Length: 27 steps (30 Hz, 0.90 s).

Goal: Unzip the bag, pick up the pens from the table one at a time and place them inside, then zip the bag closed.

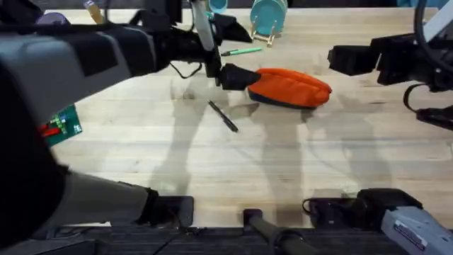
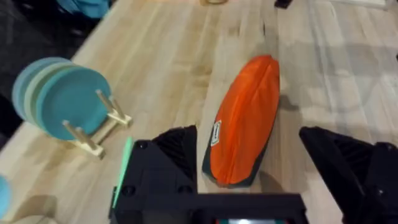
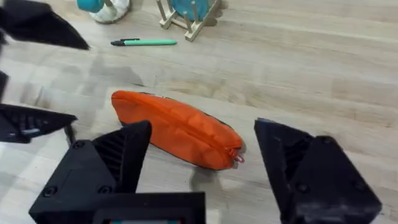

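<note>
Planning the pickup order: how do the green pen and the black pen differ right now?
The green pen lies on the far side of the orange bag, near the teal plate stand; the black pen lies on the near side. The green one lies nearly level across the overhead view, the black one diagonal. Both rest on the table, outside the bag.

- The left arm is stretched forward from the lower left, large and blurred under the overhead camera — its gripper (image 1: 228, 75) is held well above the table, with the black fingers (image 2: 177, 149) spread wide.
- The right gripper (image 3: 202, 168) is likewise held with fingers parted — its arm is raised at the right edge.
</note>
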Motion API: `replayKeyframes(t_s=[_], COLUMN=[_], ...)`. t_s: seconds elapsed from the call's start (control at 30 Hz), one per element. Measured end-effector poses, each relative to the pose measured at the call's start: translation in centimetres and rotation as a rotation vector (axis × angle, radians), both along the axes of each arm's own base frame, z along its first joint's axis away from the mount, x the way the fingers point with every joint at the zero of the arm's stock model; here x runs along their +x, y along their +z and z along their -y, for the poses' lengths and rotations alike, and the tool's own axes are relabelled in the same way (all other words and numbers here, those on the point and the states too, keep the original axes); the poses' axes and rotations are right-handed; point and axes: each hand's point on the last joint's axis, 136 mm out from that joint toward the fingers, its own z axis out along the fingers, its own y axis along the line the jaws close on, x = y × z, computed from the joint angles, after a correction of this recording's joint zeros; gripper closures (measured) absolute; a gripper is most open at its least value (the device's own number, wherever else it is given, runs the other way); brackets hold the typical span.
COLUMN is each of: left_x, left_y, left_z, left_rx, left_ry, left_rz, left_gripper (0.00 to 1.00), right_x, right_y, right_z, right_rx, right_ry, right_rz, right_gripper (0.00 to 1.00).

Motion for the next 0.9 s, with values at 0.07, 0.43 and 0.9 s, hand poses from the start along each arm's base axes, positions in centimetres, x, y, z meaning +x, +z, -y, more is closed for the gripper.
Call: replayKeyframes(t_s=[0.07, 0.43, 0.9], left_x=[0.2, 0.0, 0.5], left_y=[-1.0, -4.8, -8.1], left_z=[0.6, 2.7, 2.8], left_rx=[0.003, 0.032, 0.079], left_ry=[-0.014, -0.056, -0.035], left_rz=[-0.009, -0.056, -0.106], left_gripper=[0.008, 0.007, 0.008], right_x=[0.0, 0.0, 0.0], right_y=[0.0, 0.0, 0.0], right_z=[0.0, 0.0, 0.0], right_rx=[-0.004, -0.005, -0.005], right_ry=[0.003, 0.004, 0.004], right_rz=[0.002, 0.003, 0.003], right_gripper=[0.005, 0.006, 0.005])
